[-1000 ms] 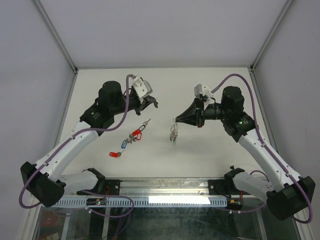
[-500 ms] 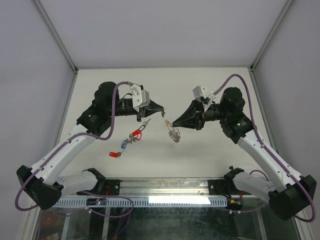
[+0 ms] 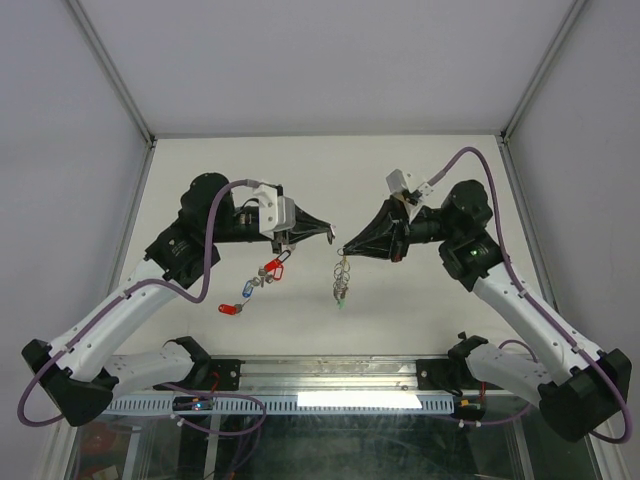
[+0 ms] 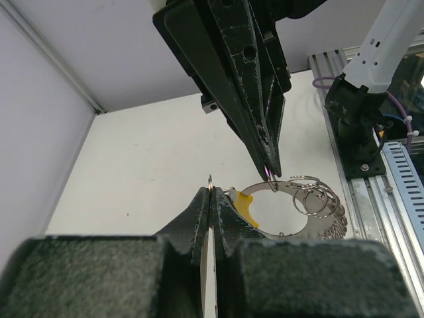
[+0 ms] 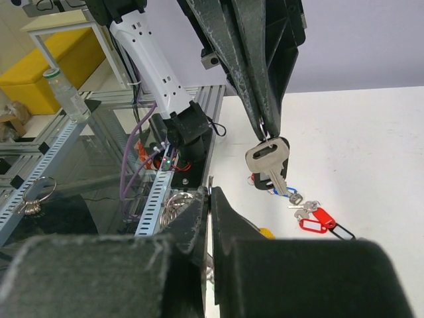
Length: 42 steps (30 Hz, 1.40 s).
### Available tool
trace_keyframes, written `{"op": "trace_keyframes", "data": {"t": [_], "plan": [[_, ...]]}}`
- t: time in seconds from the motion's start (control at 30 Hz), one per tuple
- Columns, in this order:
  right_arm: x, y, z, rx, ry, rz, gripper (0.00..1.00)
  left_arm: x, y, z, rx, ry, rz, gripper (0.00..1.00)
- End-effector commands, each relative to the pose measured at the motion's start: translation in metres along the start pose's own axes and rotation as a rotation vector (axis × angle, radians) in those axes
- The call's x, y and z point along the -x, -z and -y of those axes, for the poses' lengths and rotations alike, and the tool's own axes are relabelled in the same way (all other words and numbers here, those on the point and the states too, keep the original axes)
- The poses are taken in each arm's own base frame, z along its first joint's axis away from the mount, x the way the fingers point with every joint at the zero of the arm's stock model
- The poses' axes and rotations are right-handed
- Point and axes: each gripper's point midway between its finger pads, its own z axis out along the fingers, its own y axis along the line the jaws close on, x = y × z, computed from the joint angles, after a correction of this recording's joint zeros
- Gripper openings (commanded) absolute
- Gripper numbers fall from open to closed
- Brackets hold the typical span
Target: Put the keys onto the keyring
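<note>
From above, my L claw (image 3: 326,233) and R claw (image 3: 348,249) stand almost tip to tip in the air, over the middle of the table (image 3: 420,180). The loose keys (image 3: 262,278) w/ red and blue tags lie on the table at the near side of the L claw, well apart from both tips.

L claw is clenched. Only the R wrist cam shows on what: one silver key (image 5: 267,158) hanging from its tips.

R claw is clenched on the keyring (image 4: 272,185). The L wrist cam shows this best, w/ more rings bunched at its right and a yellow tag (image 4: 246,206) close by.

The key is just beside the keyring; if they touch, I cannot tell. The R wrist cam also shows a bottle (image 5: 65,93) beyond the table edge.
</note>
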Motion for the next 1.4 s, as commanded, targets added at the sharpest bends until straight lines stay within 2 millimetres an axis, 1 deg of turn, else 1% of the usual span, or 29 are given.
{"op": "trace_keyframes", "data": {"t": [0.0,0.3,0.53,0.67,1.1,1.37], "plan": [[0.021,-0.001,-0.014,0.0,0.075,0.066,0.0,0.032,0.003,0.001,-0.006,-0.095,0.076,0.0],[0.028,-0.003,-0.023,0.018,0.074,0.119,0.0,0.04,0.002,0.006,-0.018,-0.108,0.102,0.0],[0.04,-0.005,-0.03,0.043,0.09,0.17,0.0,0.045,0.002,0.01,-0.039,-0.112,0.123,0.0],[0.042,-0.007,-0.028,0.039,0.071,0.179,0.0,0.048,0.003,0.013,-0.056,-0.117,0.133,0.0],[0.052,-0.007,-0.016,-0.038,0.045,0.243,0.0,0.048,0.004,0.021,-0.095,-0.12,0.144,0.0],[0.056,-0.008,-0.014,-0.038,0.027,0.269,0.0,0.048,0.004,0.023,-0.101,-0.116,0.144,0.0]]}}
